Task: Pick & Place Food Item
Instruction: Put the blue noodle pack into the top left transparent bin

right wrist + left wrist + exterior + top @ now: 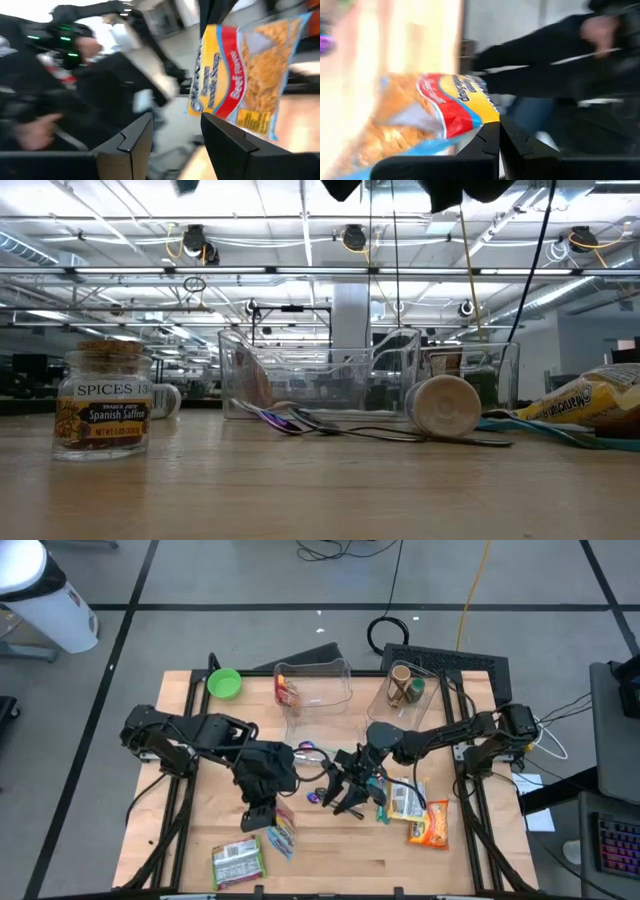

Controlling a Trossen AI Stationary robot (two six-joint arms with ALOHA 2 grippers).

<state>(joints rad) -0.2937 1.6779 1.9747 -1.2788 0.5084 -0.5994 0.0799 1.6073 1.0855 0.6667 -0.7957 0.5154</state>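
A noodle soup packet [250, 70], yellow, red and blue with a clear window, hangs in the air with my left gripper [499, 137] shut on it. In the high view the packet [283, 833] shows just beside my left gripper [262, 812], over the table's near middle. My right gripper [175, 125] is open and level, facing the packet from the right with nothing between its fingers. In the high view it [345, 795] is at the table's centre. My left gripper pinches the packet's edge [481, 120] between its two shut fingers, slanting down from above. The right wrist view shows the packet hanging below those fingers by its top corner [216, 27], tilted and clear of the table.
Two clear bins [313, 687] [405, 690] stand at the far side, with a green bowl [224, 683] to their left. Two snack packets [405, 798] [430, 825] lie at the right and a green packet [240, 862] near the front. A spice jar [103, 400] and spoons [300, 423] are on the table.
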